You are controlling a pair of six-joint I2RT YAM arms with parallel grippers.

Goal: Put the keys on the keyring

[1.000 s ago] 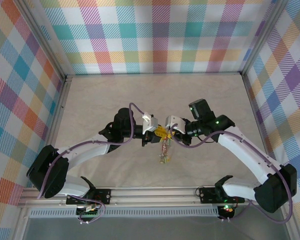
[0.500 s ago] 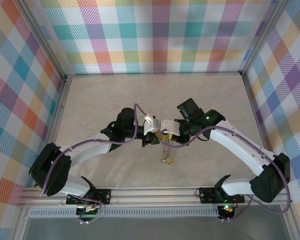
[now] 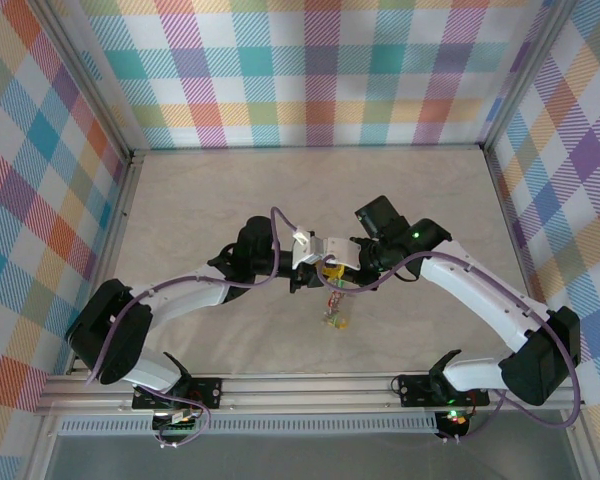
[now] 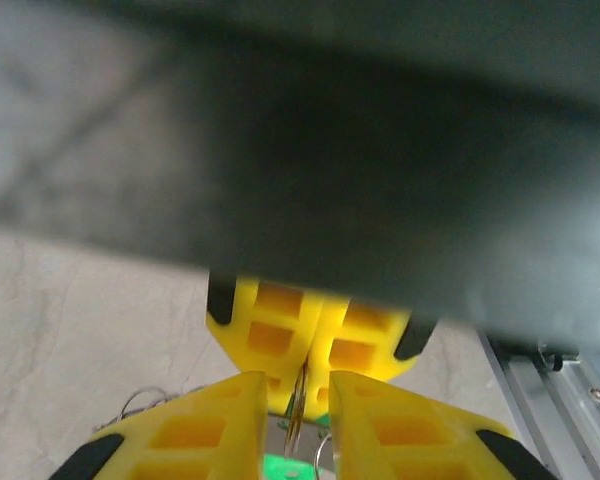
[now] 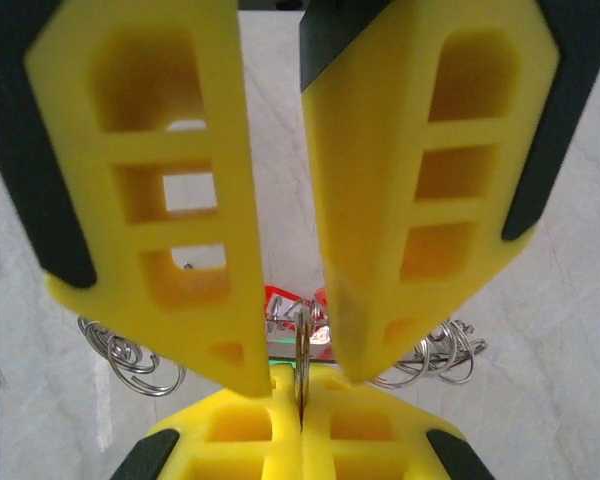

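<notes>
Two grippers meet tip to tip over the middle of the table (image 3: 210,200), slightly toward its near edge. The left gripper (image 4: 298,385) comes in from the left and the right gripper (image 5: 302,385) from the right.

Right fingers (image 4: 270,335) are pressed flat together. They pinch a thin metal strip (image 5: 302,345) that stands out of their seam. Whether this strip is ring wire or a key seen edge-on cannot be told.

Left fingers (image 5: 160,200) stand a little apart, one on each side of the same strip. A narrow gap shows on both sides, so they enclose the strip without clamping it.

Keys (image 3: 332,308) form a small bunch that runs from the fingertips toward the near edge. Whether the bunch is clear of the table cannot be told from the top view.

Red tags (image 5: 278,300) show just behind the strip in the right wrist view. A green tag (image 4: 300,468) shows between the left fingers at the bottom edge of the left wrist view. Wire loops (image 5: 130,350) fan out to either side of the bunch against the pale marbled table.
</notes>
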